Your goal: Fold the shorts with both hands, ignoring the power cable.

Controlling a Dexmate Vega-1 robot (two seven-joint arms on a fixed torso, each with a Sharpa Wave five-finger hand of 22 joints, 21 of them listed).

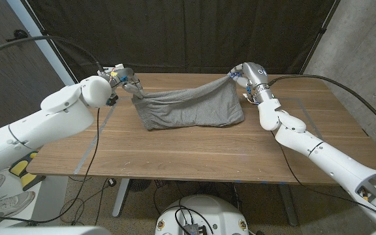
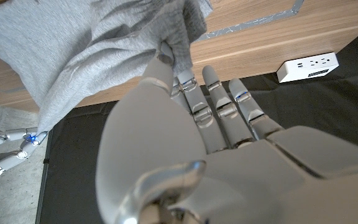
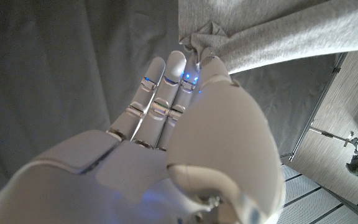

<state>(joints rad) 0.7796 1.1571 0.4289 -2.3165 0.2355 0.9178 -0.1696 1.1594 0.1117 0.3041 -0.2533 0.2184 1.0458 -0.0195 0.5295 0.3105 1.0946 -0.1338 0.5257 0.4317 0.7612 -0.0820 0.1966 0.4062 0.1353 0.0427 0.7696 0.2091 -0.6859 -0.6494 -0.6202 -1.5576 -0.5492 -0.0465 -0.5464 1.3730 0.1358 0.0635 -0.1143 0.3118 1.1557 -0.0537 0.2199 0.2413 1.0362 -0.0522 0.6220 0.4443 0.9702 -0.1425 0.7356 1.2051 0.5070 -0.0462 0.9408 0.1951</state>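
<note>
Shorts [image 1: 188, 106] hang stretched L–R across upper-mid frame, lower edge on desk [image 1: 194, 156]. Left hand [image 1: 124, 80] pinches one top corner, right hand [image 1: 239, 76] the other, equally near.

I'm in a lab or robot test bay, not a home. Black curtain [image 1: 175, 32] on a metal frame behind my wooden worktop [image 1: 194, 150], bare concrete wall [image 1: 364, 46] to the right, tape marks [image 1: 96, 140] on the wood, a white power strip [image 2: 307, 66] at the worktop's edge, carpeted floor [image 1: 83, 196].
</note>
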